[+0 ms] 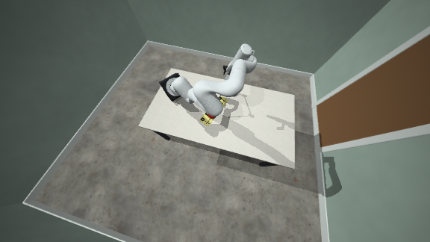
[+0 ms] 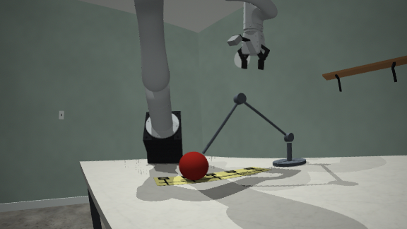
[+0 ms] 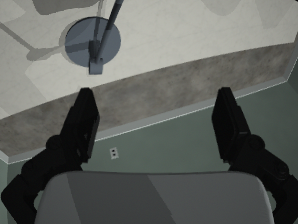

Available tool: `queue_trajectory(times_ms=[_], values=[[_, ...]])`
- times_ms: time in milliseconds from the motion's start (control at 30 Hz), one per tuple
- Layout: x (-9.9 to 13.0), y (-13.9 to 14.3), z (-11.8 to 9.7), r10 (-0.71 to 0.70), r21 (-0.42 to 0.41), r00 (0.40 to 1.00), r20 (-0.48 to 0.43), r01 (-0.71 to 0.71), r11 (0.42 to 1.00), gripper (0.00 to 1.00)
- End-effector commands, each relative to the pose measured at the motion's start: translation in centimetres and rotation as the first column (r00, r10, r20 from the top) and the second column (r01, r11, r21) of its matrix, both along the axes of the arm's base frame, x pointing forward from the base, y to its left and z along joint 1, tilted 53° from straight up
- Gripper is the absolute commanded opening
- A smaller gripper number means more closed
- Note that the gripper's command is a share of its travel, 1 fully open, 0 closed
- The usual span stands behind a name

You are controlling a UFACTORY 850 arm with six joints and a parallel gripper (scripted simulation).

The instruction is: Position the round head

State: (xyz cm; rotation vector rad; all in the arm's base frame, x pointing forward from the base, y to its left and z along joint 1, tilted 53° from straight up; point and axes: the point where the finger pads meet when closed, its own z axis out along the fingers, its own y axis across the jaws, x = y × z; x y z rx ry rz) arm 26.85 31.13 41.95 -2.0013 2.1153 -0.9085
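Note:
The lamp's round red head [image 1: 210,116] [image 2: 193,166] sits low over the outer part of the yellow strip [image 2: 157,181] [image 1: 209,120], one crossing in from its far end, and looks to touch the bench. It hides that crossing. The lamp's elbow joint [image 2: 240,98] stands high, with one rod down to the head and one to the post on the round foot [image 2: 282,163] [image 3: 111,49]. My gripper [image 2: 252,67] [image 3: 155,102] is open and empty, well above the lamp on the elbow's side and clear of it. The top view shows it only in part.
The arm's black base [image 1: 164,87] [image 2: 164,150] stands at the bench's end beyond the head. My upper arm [image 1: 209,101] [image 2: 155,53] hangs above the head and hides much of the strip in the top view. A brown wall shelf [image 2: 367,68] is at the right.

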Motion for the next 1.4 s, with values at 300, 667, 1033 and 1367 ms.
queue_trajectory(times_ms=[300, 667, 1033, 1367], values=[[-2.3, -5.1, 1.1, 0.001, 0.002, 1.0, 0.001, -0.001, 1.0, 1.0], [-3.6, -8.1, 1.7, 0.0, 0.001, 1.0, 0.0, 0.0, 1.0, 1.0], [-5.3, -12.0, 2.4, 0.0, 0.001, 1.0, 0.0, 0.0, 1.0, 1.0], [-6.5, -14.8, 2.9, 0.0, 0.0, 1.0, 0.0, 0.0, 1.0, 1.0]])
